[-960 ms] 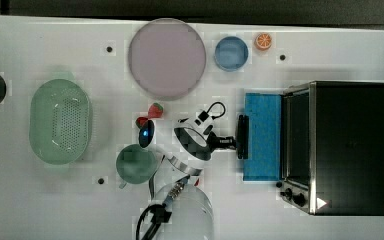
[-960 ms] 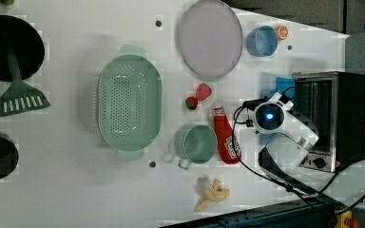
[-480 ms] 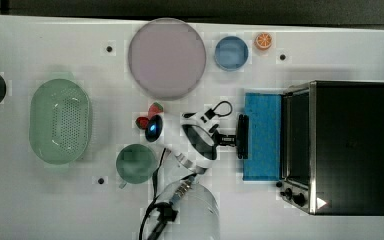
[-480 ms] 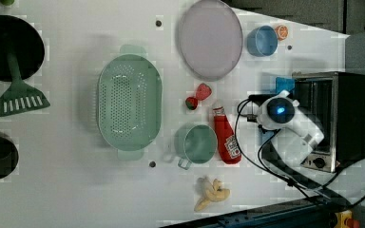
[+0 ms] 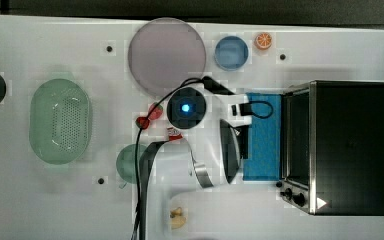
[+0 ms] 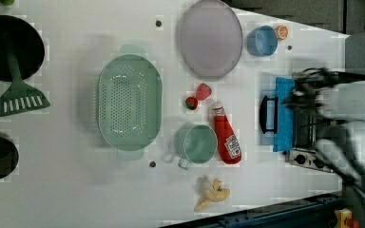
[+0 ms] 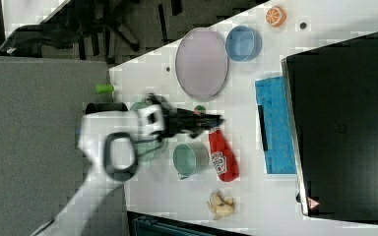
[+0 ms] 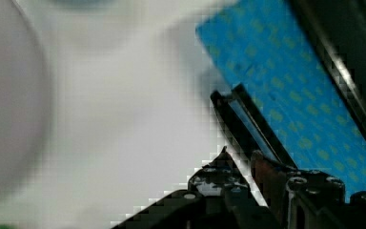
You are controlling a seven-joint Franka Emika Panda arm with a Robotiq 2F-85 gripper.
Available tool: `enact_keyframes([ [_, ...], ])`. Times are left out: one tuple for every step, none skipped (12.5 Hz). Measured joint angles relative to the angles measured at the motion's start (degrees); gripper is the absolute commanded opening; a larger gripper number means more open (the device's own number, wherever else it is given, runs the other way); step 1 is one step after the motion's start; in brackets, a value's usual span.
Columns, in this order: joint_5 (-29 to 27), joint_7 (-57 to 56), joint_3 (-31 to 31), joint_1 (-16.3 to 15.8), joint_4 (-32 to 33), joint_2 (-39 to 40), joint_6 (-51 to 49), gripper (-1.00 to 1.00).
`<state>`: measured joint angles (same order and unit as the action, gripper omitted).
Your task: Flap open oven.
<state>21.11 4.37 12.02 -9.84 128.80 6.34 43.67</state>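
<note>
arm (image 6: 351,118) blurred, ketchup bottle (image 5: 174,133) mostly hidden

Quick count on the table (image 6: 76,190): one oven (image 5: 347,145), one colander (image 6: 129,108), one plate (image 6: 210,38), one blue bowl (image 6: 261,40), one mug (image 6: 196,144), one ketchup bottle (image 6: 225,135), one banana (image 6: 210,192), two strawberries (image 6: 197,95).

oven (image 5: 350,145) at the top view's right | door (image 5: 262,135) flat on table (image 5: 330,45) | plate (image 5: 166,55) far side
</note>
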Motion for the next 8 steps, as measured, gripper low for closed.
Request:
enact_keyframes([
  [-2.14, 0.00, 0.06, -0.01, -1.01, -4.72, -2.49, -0.65],
  [-4.63, 0.00, 0.33, -0.10, -2.13, -9.03, -5.06, -0.65],
  [-8.47, 0.00, 0.66, -0.15, -3.80, -12.86, -9.34, -0.65],
  [-10.81, 0.00, 0.95, -0.13, -5.26, -16.54, -13.74, -0.65],
  [-11.89, 0.00, 1.16, -0.01, -6.38, -19.92, -18.03, -0.65],
  [-13.55, 0.00, 1.15, 0.20, -8.17, -22.39, -22.88, -0.65],
  [-14.30, 0.14, 1.11, 0.49, -10.97, -23.55, -27.79, -0.65],
  [-14.76, 0.49, 1.00, 0.94, -13.65, -23.86, -30.97, -0.65],
])
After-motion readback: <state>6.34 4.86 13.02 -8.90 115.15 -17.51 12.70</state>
